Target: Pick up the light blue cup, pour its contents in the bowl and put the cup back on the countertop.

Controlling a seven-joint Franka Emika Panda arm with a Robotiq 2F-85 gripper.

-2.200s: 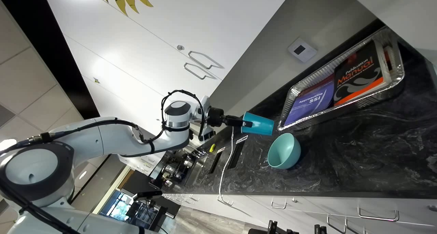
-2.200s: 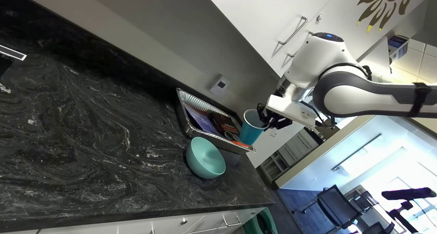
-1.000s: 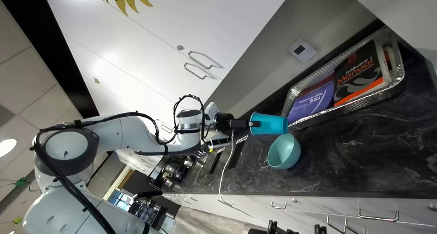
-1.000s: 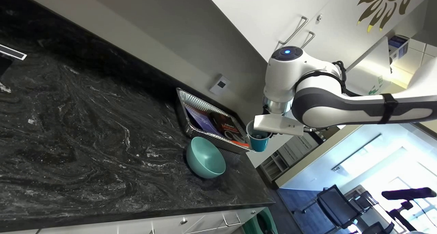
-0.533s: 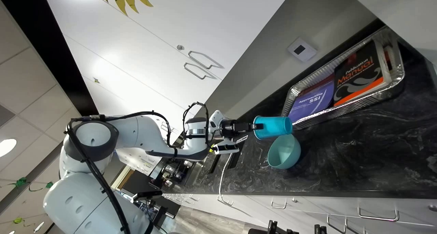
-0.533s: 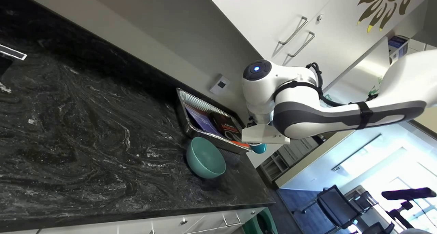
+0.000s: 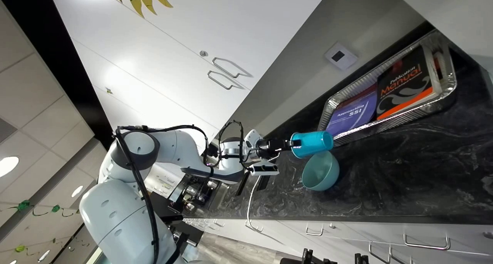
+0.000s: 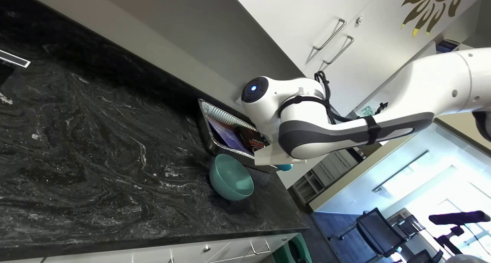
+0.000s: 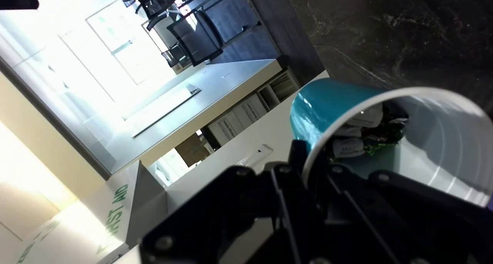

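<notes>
My gripper (image 7: 297, 143) holds the light blue cup (image 7: 316, 142), its jaws pinching the wall at the mouth; in an exterior view the cup overlaps the rim of the bowl (image 7: 320, 174), though I cannot tell the gap between them. The cup's long axis leads from mouth, nearest the jaws, to base, farthest out, with contents (image 9: 348, 147) inside. I judge that pouring requires rolling the mouth over toward the bowl.

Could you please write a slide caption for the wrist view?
The gripper pinches the light blue cup by its rim, small packets inside, dark countertop beyond.
</notes>
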